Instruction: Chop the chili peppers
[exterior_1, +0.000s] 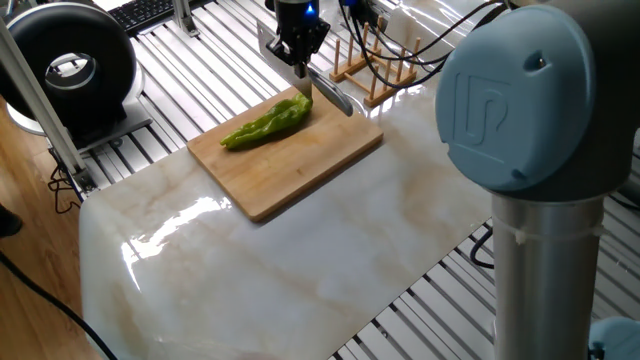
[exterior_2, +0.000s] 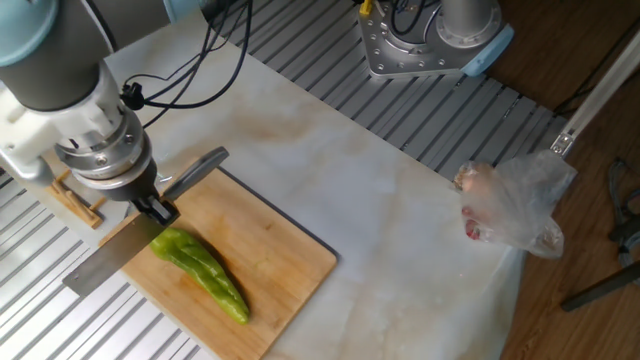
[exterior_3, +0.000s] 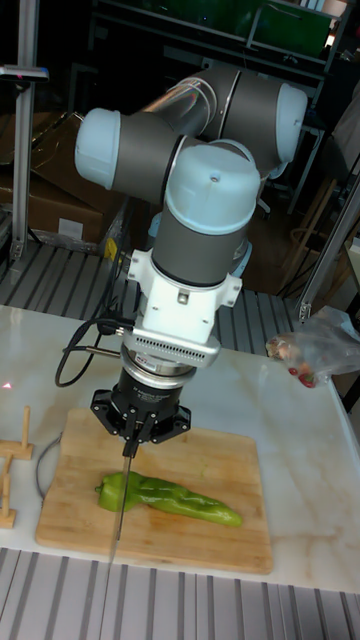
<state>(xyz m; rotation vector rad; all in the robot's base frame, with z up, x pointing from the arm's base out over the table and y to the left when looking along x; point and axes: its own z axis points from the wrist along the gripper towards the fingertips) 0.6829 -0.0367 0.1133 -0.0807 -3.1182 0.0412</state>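
- Far left, beside the board (exterior_2: 285, 260): wooden rack (exterior_2: 68, 195) on the marble-look sheet, clear of the work.
- Next along: gripper (exterior_2: 155, 208) closed on a knife (exterior_2: 115, 258), heel of the blade clamped between the fingers, blade running out along the pepper's stem end.
- In the tall view: blade edge-on, standing at the pepper's blunt stem end, at or just above the skin; contact not certain.
- Pepper (exterior_2: 200, 272) whole and uncut, lying nearly level across the board's middle, tapered tip toward the board's right edge.
- Step in hand, by judgement: lining up the first cut at the stem end; no slices made yet.
- Next move calls for a straight press down through the flesh to the wood, then a lift and a small shift toward the tip; unheld pepper likely to roll.
- Far right: plastic bag (exterior_2: 510, 205) at the table edge, well apart.
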